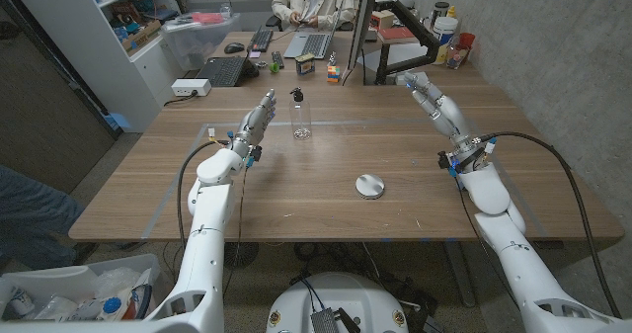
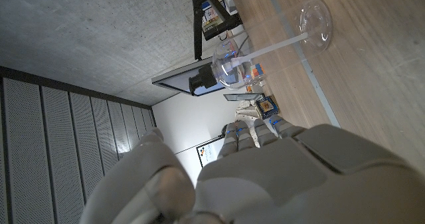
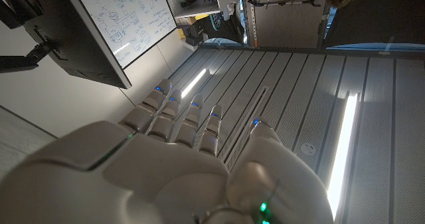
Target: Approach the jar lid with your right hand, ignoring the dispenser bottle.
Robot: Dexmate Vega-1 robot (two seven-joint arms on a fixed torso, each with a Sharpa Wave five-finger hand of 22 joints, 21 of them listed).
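Note:
A round silver jar lid [image 1: 370, 186] lies on the wooden table [image 1: 326, 214], right of centre and toward the front. My right hand [image 1: 437, 106] is raised off the table at the far right, fingers stretched out, holding nothing, well behind and to the right of the lid. In the right wrist view that right hand [image 3: 172, 157] points its fingers at the ceiling. A clear dispenser bottle [image 1: 301, 116] with a black pump stands at the centre back. My left hand [image 1: 255, 125] is raised just left of the bottle, fingers extended, empty; the bottle [image 2: 229, 68] shows past my left hand [image 2: 265, 171].
A person sits behind the table at a laptop [image 1: 313, 44]. A keyboard [image 1: 225, 71], a colourful cube [image 1: 335, 73] and small items line the far edge. A monitor arm [image 1: 415, 27] and containers [image 1: 446, 27] stand at the back right. Another person's leg [image 1: 25, 214] shows at the left edge.

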